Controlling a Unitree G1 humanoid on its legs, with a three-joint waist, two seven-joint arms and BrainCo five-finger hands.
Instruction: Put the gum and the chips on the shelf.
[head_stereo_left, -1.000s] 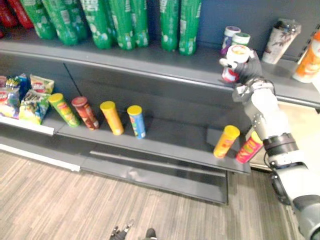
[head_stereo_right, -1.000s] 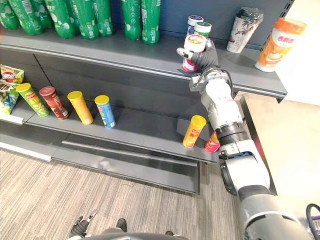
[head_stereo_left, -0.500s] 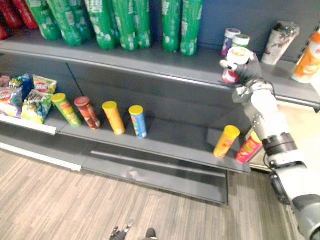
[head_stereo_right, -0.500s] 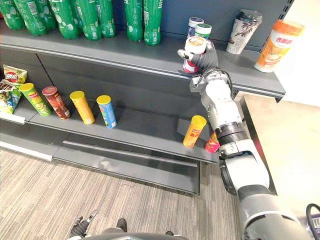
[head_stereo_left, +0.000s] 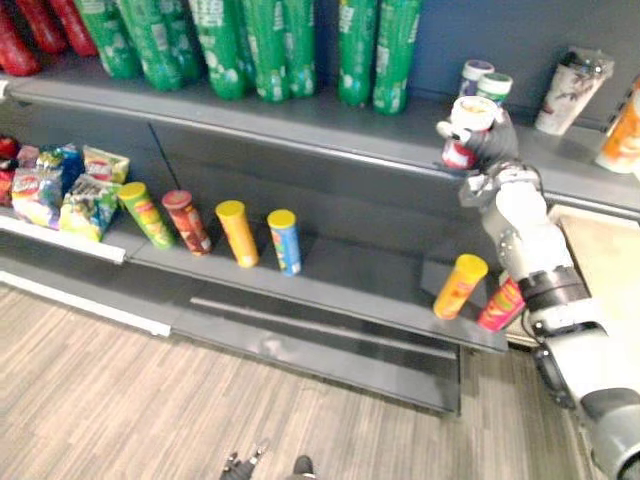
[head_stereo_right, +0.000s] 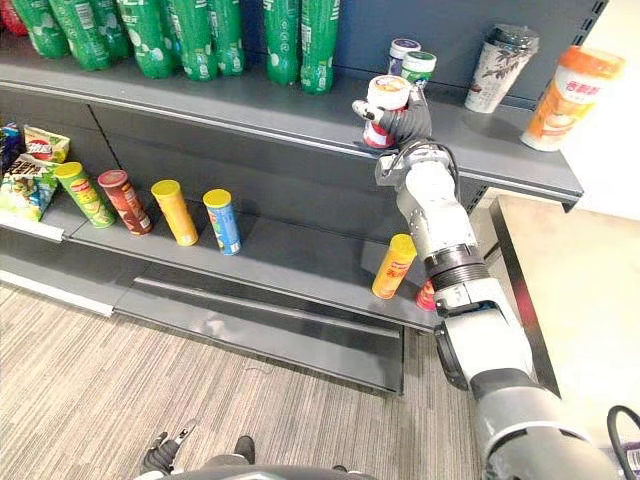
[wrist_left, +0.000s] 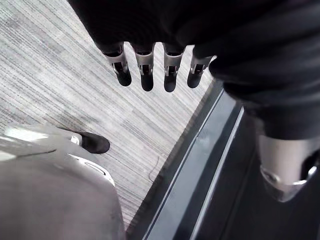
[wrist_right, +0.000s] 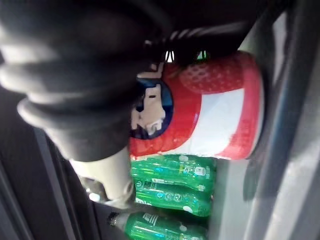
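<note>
Right hand (head_stereo_right: 408, 122) is curled round the gum canister (head_stereo_right: 383, 105), holding it upright at the front edge of the upper shelf (head_stereo_right: 250, 100), towards that shelf's right end. Whether its base already rests on the shelf lip I cannot tell. The canister is a small red-and-white tub with a pale lid. It is probably light and stiff enough for a firm squeeze, but its glossy wrap looks slippery. A grip round the middle of the body, as now, suits it. The base should sit flat and well in from the lip before the fingers let go, or it could tip off.

Just behind it, nearer the back wall, stand two small canisters (head_stereo_right: 410, 58). Two tall cups (head_stereo_right: 500, 68) stand further right, and green bottles (head_stereo_right: 300, 40) line the back to the left.

On the lower shelf (head_stereo_right: 290, 255), near its right front corner, an orange chips tube (head_stereo_right: 393, 266) leans beside a pink tube (head_stereo_right: 427, 295) partly hidden by the forearm. Four more tubes (head_stereo_right: 177, 212) stand in a row further left.

Left hand (wrist_left: 145, 70) hangs over the floor, fingers relaxed and empty.
</note>
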